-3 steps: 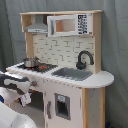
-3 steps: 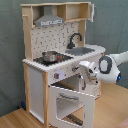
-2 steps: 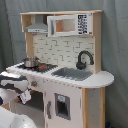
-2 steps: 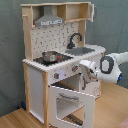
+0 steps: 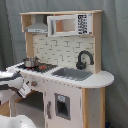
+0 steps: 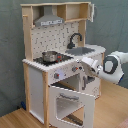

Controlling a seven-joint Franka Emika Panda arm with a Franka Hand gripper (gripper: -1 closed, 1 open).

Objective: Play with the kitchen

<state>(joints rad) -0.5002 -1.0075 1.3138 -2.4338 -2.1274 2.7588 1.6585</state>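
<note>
The kitchen (image 5: 65,85) is a child-size toy of white panels and pale wood, seen in both exterior views. It has a grey hood (image 6: 50,21), a black faucet (image 6: 75,39), a sink (image 5: 72,74) and a small pot (image 6: 50,56) on the stovetop. The oven door (image 6: 70,102) hangs open, tilted outward. My gripper (image 6: 84,65) is at the front panel just above the open oven, close to the knobs (image 6: 62,73). In the first exterior view the gripper (image 5: 23,91) shows at the kitchen's left front corner.
The white arm (image 6: 112,67) reaches in from the second exterior view's right. A grey curtain (image 5: 115,45) hangs behind the kitchen. The kitchen stands on a wooden floor (image 6: 107,115). A cabinet door with a dispenser (image 5: 61,105) sits below the sink.
The gripper has moved up in front of the panel above the oven. The oven door stays open and the pot has not moved.
</note>
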